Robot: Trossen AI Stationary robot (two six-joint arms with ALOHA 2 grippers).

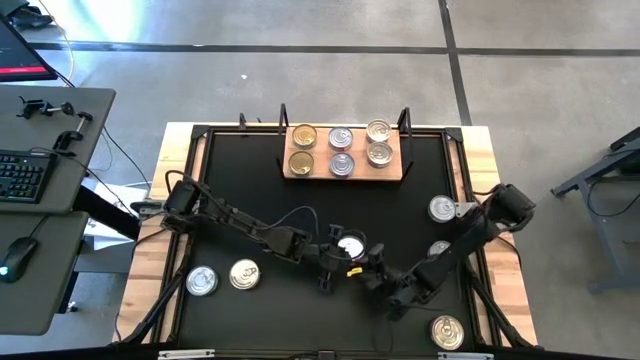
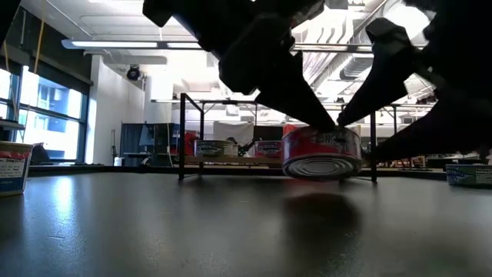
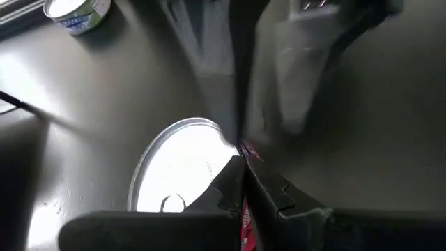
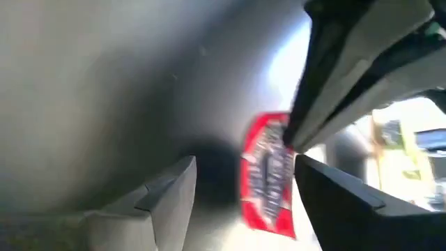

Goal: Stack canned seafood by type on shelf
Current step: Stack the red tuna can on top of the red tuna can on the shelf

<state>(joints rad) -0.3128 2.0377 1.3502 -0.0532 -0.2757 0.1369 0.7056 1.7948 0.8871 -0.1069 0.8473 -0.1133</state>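
From my remote seat, nearest me a gold tin (image 1: pixel 447 332) lies at the front right corner of the worktop (image 1: pixel 300 320), with a silver tin (image 1: pixel 202 281) and a gold tin (image 1: pixel 245 274) side by side at front left. At mid-worktop both arms meet over a red-sided tin (image 2: pixel 321 152). My left pincer (image 3: pixel 244 155) is clamped shut on that tin's rim (the low view shows it lifted just off the surface, tilted). My right pincer (image 4: pixel 240 185) stands spread open around it, fingers apart from its red wall. Two more silver tins (image 1: pixel 442 208) sit along the right edge beside the right arm. At the far side, the shelf (image 1: pixel 343 177) carries six tins in two rows: gold (image 1: pixel 303 136) at left, blue-marked silver (image 1: pixel 341 139) in the middle, silver (image 1: pixel 378 131) at right.
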